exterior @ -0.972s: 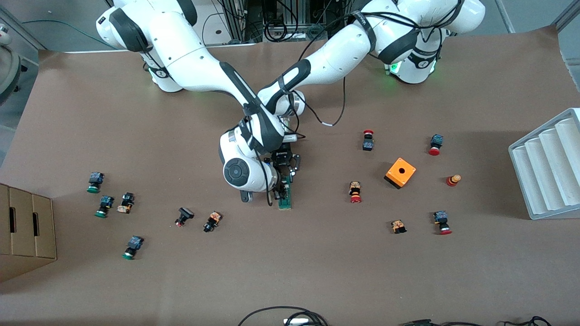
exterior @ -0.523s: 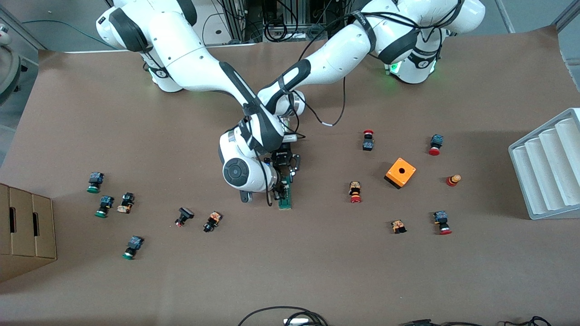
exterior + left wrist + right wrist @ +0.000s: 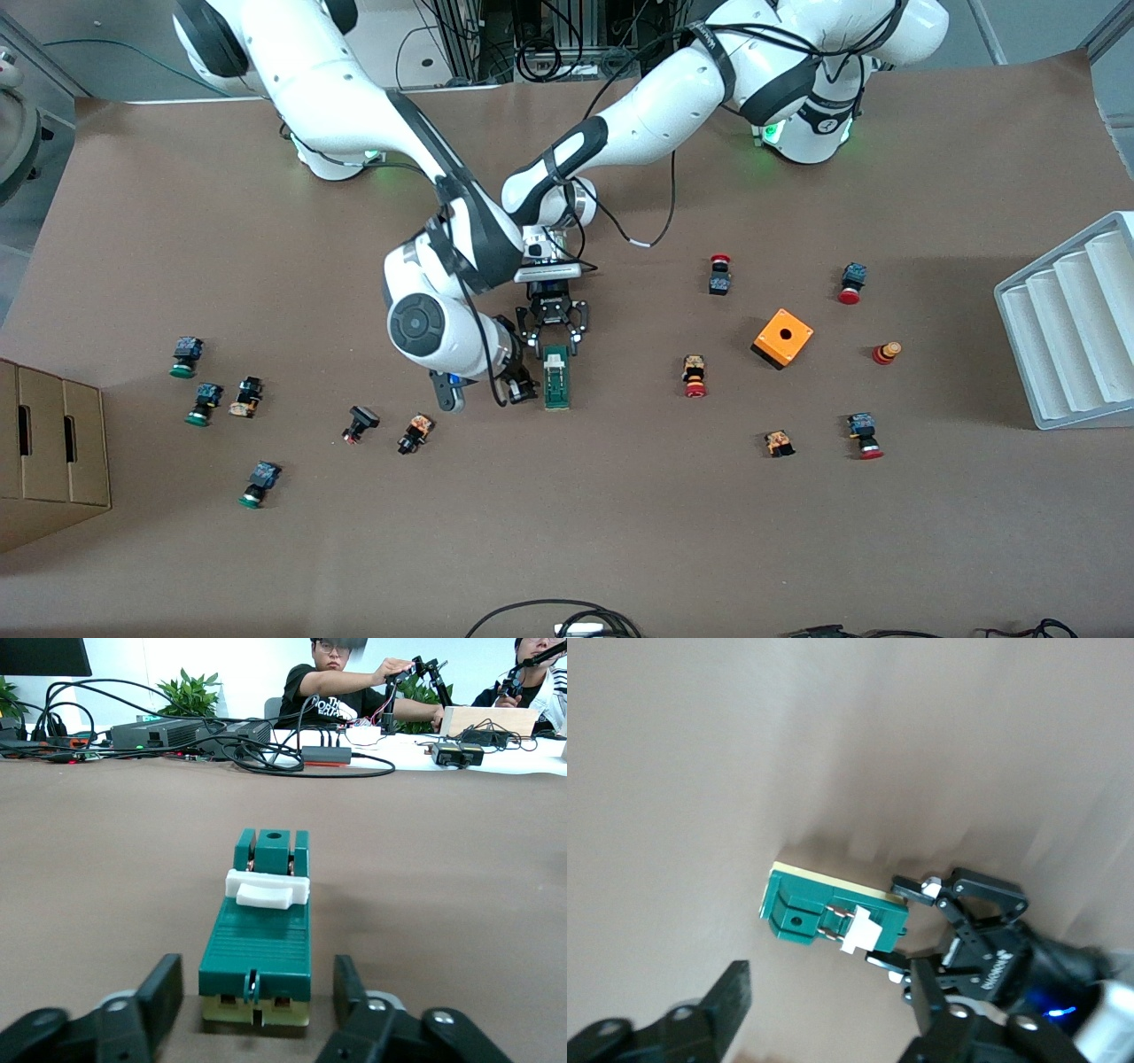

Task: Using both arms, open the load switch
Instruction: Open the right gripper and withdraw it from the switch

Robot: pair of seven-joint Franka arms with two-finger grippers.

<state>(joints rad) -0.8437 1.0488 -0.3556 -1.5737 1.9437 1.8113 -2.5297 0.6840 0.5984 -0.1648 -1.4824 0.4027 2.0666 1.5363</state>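
— Where is the load switch (image 3: 556, 378) found?
— Flat on the tabletop (image 3: 620, 532), mid-table, the orange box (image 3: 783, 338) at its 3 o'clock.
— And the jaws?
— The left gripper (image 3: 555, 336) is spread around its end; the right gripper (image 3: 518, 387) is parted just beside it.

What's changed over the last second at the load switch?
The right gripper let go and pulled off toward the right arm's end of the table, uncovering the load switch. The left gripper opened, fingers beside its end. The switch stayed put.
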